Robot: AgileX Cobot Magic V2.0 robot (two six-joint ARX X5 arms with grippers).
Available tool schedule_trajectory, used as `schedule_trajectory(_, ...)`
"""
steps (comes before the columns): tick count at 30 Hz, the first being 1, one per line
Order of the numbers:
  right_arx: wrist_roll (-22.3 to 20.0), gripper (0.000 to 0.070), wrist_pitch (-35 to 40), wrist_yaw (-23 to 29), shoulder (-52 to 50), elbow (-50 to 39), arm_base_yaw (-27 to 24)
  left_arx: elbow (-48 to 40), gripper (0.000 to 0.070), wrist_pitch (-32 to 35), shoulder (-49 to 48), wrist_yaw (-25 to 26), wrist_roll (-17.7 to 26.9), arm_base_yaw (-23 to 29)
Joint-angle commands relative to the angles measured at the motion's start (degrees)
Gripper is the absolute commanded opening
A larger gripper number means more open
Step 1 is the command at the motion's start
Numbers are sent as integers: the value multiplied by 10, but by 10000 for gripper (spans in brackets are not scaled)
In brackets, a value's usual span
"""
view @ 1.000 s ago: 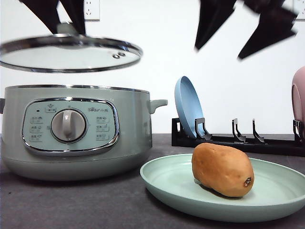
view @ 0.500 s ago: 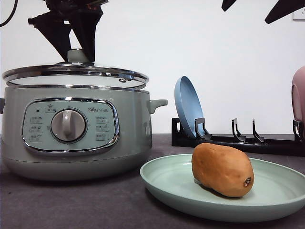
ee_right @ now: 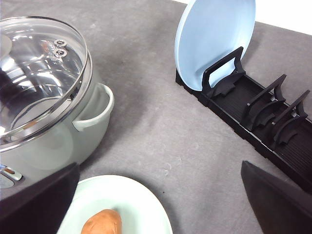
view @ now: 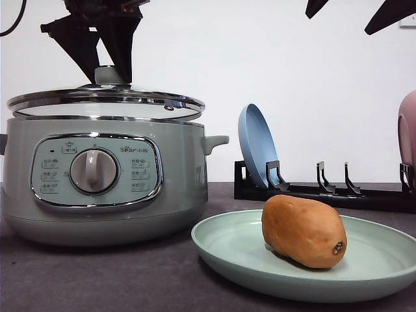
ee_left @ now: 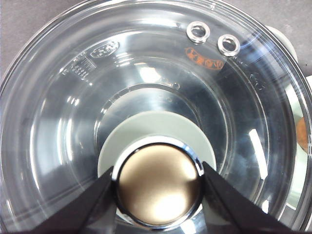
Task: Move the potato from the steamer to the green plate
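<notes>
The orange-brown potato (view: 303, 231) lies on the pale green plate (view: 227, 250) at the front right, also seen as potato (ee_right: 101, 222) on green plate (ee_right: 141, 202). The sage-green steamer (view: 175, 182) stands at the left with its glass lid (view: 104, 104) just above its rim. My left gripper (view: 108, 77) is shut on the lid's knob (ee_left: 158, 195), one finger on each side. High at the right, my right gripper (view: 351, 10) hangs open and holds nothing; its fingers (ee_right: 39, 204) stand wide apart above the plate.
A black dish rack (view: 325, 192) runs along the back right with a blue plate (view: 255, 146) upright in it and a pink plate (view: 408, 130) at its far end. Bare grey tabletop (ee_right: 161, 122) lies between steamer and rack.
My left gripper has come down with the lid, from higher above the steamer to just above its rim. My right gripper has risen toward the top of the front view.
</notes>
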Motion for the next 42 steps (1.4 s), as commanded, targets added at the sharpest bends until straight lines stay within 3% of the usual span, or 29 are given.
schedule_trajectory(1,-5,700,5,0,5,8,3,17,1,10,6,4,3,-3)
schedule_trajectory(20,-7,700,5,0,5,8,3,17,1,9,35,4,4,-6)
schedule_trajectory(31,-11,700,5,0,5,8,3,17,1,0,37,-34,16,-6)
schedule_trajectory(40,-14,700,5,0,5,8,3,17,1,-1,37,-34,16,-6)
schedule_trajectory(42,-14,700,5,0,5,8,3,17,38,0,37,-34,12,-6)
